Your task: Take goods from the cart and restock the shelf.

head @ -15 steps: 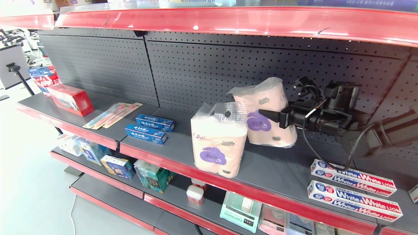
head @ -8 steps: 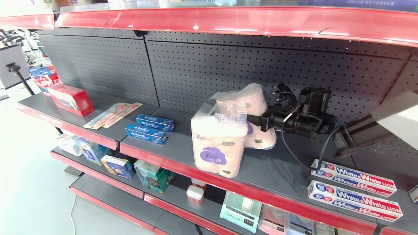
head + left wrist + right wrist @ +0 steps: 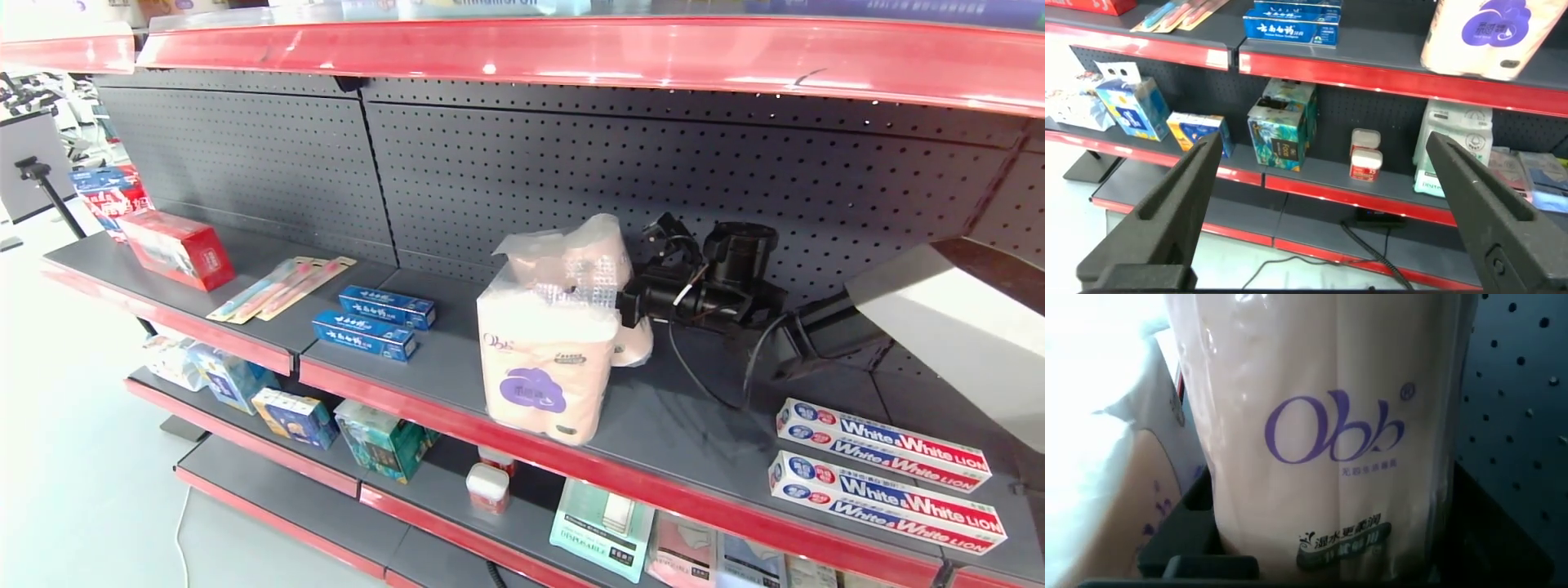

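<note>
Two peach toilet paper packs are at the grey middle shelf (image 3: 694,425). The front pack (image 3: 543,359) stands near the red shelf edge. The second pack (image 3: 571,245) is directly behind it, close to the pegboard, and largely hidden by it. My right gripper (image 3: 627,310) is shut on this rear pack from the right side. In the right wrist view the rear pack (image 3: 1331,433) sits between the dark fingers (image 3: 1184,531). My left gripper (image 3: 1323,212) hangs open and holds nothing, low down in front of the lower shelves.
Two blue toothpaste boxes (image 3: 375,322), toothbrushes (image 3: 282,286) and a red box (image 3: 175,249) lie left of the packs. Two white toothpaste boxes (image 3: 886,469) lie at the right. A red-edged shelf (image 3: 571,57) overhangs. The lower shelves (image 3: 1315,175) carry several small goods.
My right gripper has carried the rear pack leftwards along the shelf, from beside the front pack to behind it. The front pack has not moved.
</note>
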You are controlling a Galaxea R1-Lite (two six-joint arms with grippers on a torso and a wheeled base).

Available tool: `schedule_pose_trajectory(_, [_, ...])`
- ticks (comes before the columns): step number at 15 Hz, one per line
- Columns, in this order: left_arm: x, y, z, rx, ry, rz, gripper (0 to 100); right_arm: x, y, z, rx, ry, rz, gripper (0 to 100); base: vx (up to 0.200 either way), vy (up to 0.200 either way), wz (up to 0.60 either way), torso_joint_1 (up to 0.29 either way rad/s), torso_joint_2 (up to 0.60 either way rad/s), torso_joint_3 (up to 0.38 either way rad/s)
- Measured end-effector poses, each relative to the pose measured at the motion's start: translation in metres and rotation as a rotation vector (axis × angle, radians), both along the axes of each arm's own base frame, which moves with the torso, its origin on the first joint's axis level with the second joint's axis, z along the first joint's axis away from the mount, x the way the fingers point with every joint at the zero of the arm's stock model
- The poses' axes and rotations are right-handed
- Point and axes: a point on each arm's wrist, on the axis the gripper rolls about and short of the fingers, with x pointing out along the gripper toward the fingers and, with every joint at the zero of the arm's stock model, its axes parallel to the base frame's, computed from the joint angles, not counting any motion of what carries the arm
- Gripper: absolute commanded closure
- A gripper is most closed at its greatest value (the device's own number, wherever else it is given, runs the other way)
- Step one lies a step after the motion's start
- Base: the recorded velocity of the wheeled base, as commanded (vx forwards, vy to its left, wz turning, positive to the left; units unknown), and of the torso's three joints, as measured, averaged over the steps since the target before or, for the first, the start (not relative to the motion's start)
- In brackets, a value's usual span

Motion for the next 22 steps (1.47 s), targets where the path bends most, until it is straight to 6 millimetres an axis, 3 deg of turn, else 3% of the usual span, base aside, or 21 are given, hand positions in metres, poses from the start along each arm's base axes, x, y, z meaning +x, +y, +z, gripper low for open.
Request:
schedule_pose_trajectory(8, [0.000,0.000,0.000,0.000,0.000,0.000,0,0.023,0.011,-0.024,-0.002,-0.016,0.042,100,0.000,0.000,0.00,0.000,0.00,0.000])
schedule_pose_trajectory(11, [0.000,0.000,0.000,0.000,0.000,0.000,0,0.026,-0.002,-0.032,-0.023,-0.009,0.043,100,0.000,0.000,0.00,0.000,0.00,0.000])
schedule_pose_trajectory(17, [0.000,0.000,0.000,0.000,0.000,0.000,0,0.023,-0.050,-0.046,-0.116,-0.022,0.013,100,0.000,0.000,0.00,0.000,0.00,0.000])
schedule_pose_trajectory(22, [0.000,0.000,0.000,0.000,0.000,0.000,0,0.018,-0.063,-0.048,-0.125,-0.016,0.018,100,0.000,0.000,0.00,0.000,0.00,0.000])
